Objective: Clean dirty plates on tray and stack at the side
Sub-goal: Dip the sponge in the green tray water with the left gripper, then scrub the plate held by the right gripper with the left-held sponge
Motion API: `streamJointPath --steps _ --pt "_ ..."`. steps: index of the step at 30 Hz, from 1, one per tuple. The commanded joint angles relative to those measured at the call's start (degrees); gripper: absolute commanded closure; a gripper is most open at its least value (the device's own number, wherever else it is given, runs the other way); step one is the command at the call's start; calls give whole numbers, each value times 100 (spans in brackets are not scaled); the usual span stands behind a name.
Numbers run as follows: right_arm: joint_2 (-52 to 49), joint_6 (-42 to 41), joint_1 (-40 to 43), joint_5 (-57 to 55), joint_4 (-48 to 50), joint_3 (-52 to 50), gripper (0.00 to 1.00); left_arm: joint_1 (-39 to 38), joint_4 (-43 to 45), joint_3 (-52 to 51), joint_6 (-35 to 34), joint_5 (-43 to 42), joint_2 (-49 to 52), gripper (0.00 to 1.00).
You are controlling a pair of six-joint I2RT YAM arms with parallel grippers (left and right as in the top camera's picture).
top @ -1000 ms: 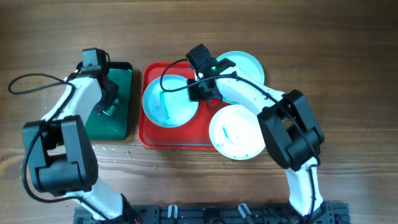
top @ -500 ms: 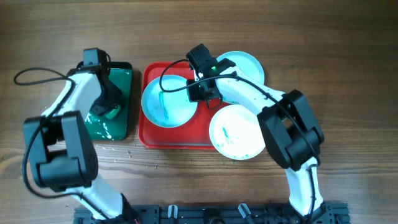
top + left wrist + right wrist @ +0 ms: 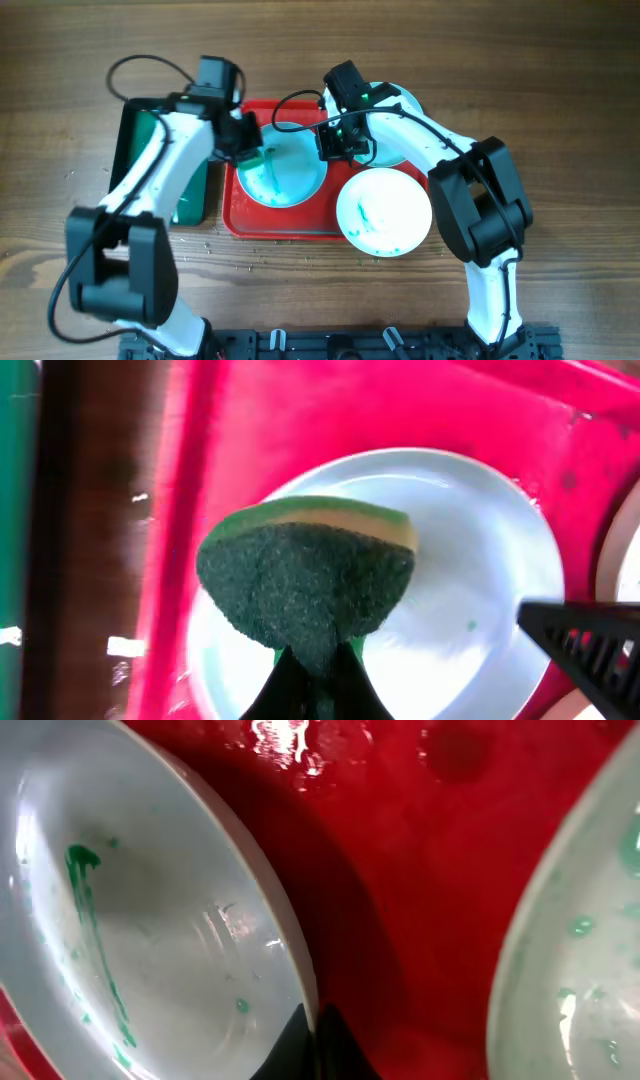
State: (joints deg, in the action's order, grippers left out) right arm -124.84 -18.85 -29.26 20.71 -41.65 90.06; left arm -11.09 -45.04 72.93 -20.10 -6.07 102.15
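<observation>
tray (image 3: 282, 222): smeared plate (image 3: 292, 172) | left gripper (image 3: 312, 660) clamps sponge (image 3: 305, 578) | right gripper (image 3: 310, 1032) seemingly pinches plate rim

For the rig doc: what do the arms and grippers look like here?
The left arm and right arm are white tubes with bulky black joint housings, a thin black cable looping along each. The left gripper and right gripper are black with slim tapered fingers.
</observation>
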Motion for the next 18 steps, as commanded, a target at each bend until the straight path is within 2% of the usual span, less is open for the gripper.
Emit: streamJointPath --steps 1,5,8,9,11,13,14,16,18 --pt "-42 234 -22 240 46 24 96 -133 173 4 195 -26 498 96" --pt "-42 223 -11 249 96 20 96 -240 216 0 348 -79 1121 96" --pt "-42 219 -11 229 153 20 96 -448 249 -109 841 -162 1316 96" --pt "-42 216 -9 232 162 20 96 -498 256 -164 1126 -363 1342 96" --pt "-42 286 63 481 184 20 96 -595 -7 -236 2524 -1692 1346 96" --pt "-63 531 173 951 201 7 96 -511 -136 -236 2728 -1517 1346 96" --pt "-76 643 214 1185 258 -59 96 -422 -83 -236 2424 -1139 1346 96" --pt "-101 686 212 1266 332 -109 96 -249 15 -236 809 164 1346 96" --pt "-101 667 214 1266 372 -109 96 -227 -107 -238 -636 199 1346 96"
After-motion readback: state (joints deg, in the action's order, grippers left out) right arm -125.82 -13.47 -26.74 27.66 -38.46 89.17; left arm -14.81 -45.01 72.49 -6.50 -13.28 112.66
